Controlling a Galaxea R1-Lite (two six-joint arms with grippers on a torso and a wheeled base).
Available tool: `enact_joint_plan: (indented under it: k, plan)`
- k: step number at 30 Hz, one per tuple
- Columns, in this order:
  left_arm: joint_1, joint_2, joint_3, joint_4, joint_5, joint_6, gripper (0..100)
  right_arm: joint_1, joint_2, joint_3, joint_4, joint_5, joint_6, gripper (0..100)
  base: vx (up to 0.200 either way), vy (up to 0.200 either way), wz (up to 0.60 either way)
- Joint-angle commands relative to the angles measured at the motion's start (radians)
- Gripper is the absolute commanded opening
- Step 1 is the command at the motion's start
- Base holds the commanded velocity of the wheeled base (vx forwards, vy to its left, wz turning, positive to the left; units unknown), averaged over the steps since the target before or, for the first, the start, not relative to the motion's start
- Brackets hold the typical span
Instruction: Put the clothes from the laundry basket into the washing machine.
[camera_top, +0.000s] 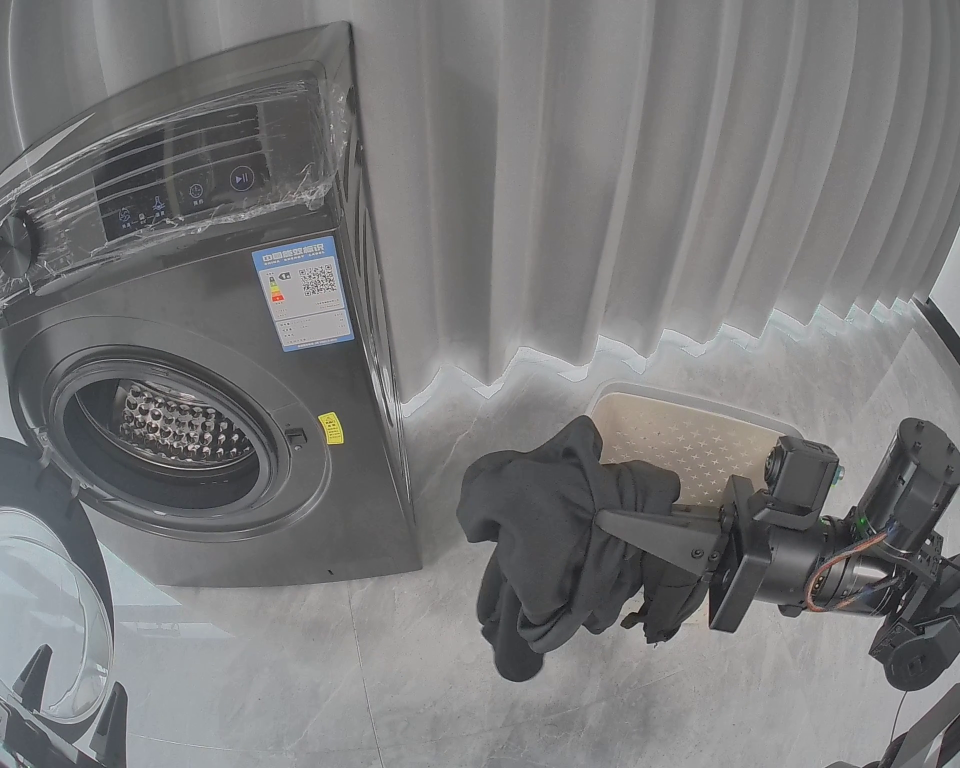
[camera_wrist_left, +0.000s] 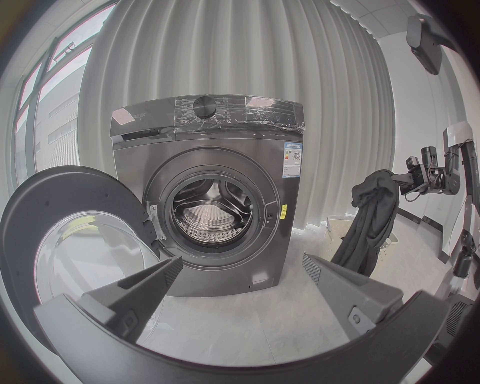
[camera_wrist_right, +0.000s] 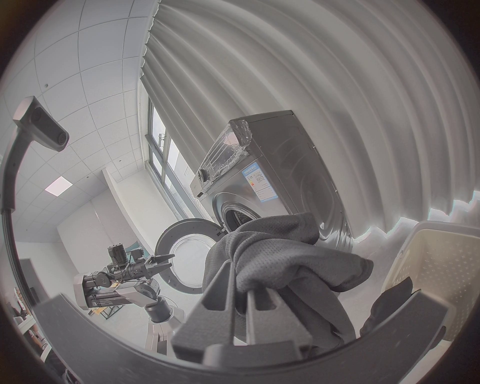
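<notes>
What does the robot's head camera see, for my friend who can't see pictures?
The right gripper holds up a bunch of dark clothes by a pale basket. To the left stands a grey washer with its door swung open and the drum showing, and a white curtain hangs behind.

The robot's right arm (camera_top: 880, 545) is built of black cylindrical joints, with thin orange and dark cables (camera_top: 835, 572) looping at the wrist and a small green light (camera_top: 858, 518) beside them. A boxy black camera (camera_top: 802, 472) with a round lens sits on top, behind a flat black mounting plate (camera_top: 737, 560). The right gripper (camera_top: 612, 520) has long, tapering matt-black blades. The left gripper (camera_wrist_left: 241, 262) has dark grey wedge-shaped fingers (camera_wrist_left: 350, 295) with ribbed pads (camera_wrist_left: 311, 267) at the tips and a round screw (camera_wrist_left: 356, 318) in the side.
</notes>
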Motion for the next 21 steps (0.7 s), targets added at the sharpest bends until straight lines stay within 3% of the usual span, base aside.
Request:
enact_joint_plan:
  k: [1, 4, 13, 21]
  plan:
    - [0.001, -0.015, 0.018, 0.001, 0.001, 0.001, 100, 0.001, 0.001, 0.004, 0.0, 0.001, 0.0, 0, 0.0, 0.0, 0.0]
    - [0.001, -0.015, 0.018, 0.0, 0.001, -0.004, 100, 0.001, 0.009, -0.004, -0.001, 0.001, -0.001, 0, 0.0, 0.0, 0.0]
    - [0.001, -0.013, 0.018, -0.002, -0.001, -0.008, 100, 0.001, 0.018, -0.007, -0.024, 0.003, -0.001, 0, 0.0, 0.0, 0.6]
    - [0.001, -0.013, 0.018, -0.002, 0.001, -0.018, 100, 0.019, 0.018, -0.007, -0.024, 0.001, 0.0, 0, 0.0, 0.0, 0.0]
